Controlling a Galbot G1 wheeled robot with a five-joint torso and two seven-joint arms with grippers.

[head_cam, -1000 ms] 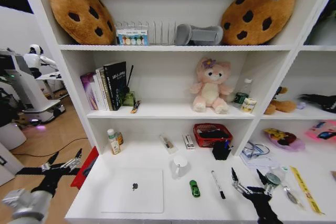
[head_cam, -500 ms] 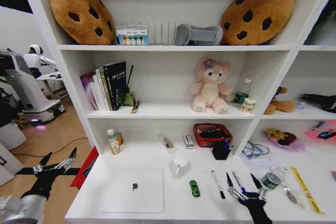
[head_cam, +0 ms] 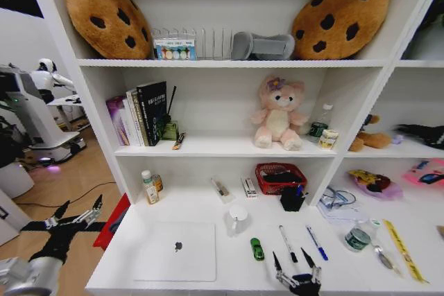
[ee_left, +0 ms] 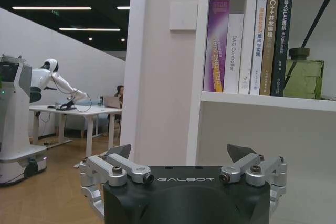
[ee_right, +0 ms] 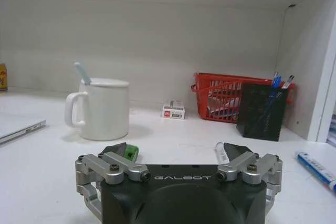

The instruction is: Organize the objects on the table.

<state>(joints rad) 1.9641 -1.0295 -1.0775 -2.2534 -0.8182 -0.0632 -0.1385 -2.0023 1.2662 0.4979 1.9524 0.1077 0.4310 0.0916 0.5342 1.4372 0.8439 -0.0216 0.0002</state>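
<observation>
On the white table (head_cam: 191, 206) lie a closed silver laptop (head_cam: 175, 251), a tiny green toy car (head_cam: 257, 249), a black pen (head_cam: 288, 243) and a blue pen (head_cam: 317, 242). My right gripper (head_cam: 292, 263) hovers open at the table's front edge, just in front of the black pen and right of the car. From the right wrist, the right gripper (ee_right: 176, 153) holds nothing; the car (ee_right: 130, 153) and the black pen (ee_right: 221, 153) lie close beyond its fingertips, and the blue pen (ee_right: 315, 165) lies off to one side. My left gripper (head_cam: 73, 213) hangs open off the table's left end, also seen as left gripper (ee_left: 181, 153).
A white mug (head_cam: 237, 220), black pen holder (head_cam: 293, 199), red basket (head_cam: 280, 177) and small bottle (head_cam: 150, 187) stand behind. At right lie a clear plastic bottle, spoon (head_cam: 383, 258) and yellow ruler (head_cam: 404, 249). Shelves above hold books (head_cam: 139, 116) and a plush toy (head_cam: 277, 114).
My right gripper has slid left along the front edge, from beside the clear plastic bottle to in front of the black pen, uncovering the blue pen. The left arm dropped slightly.
</observation>
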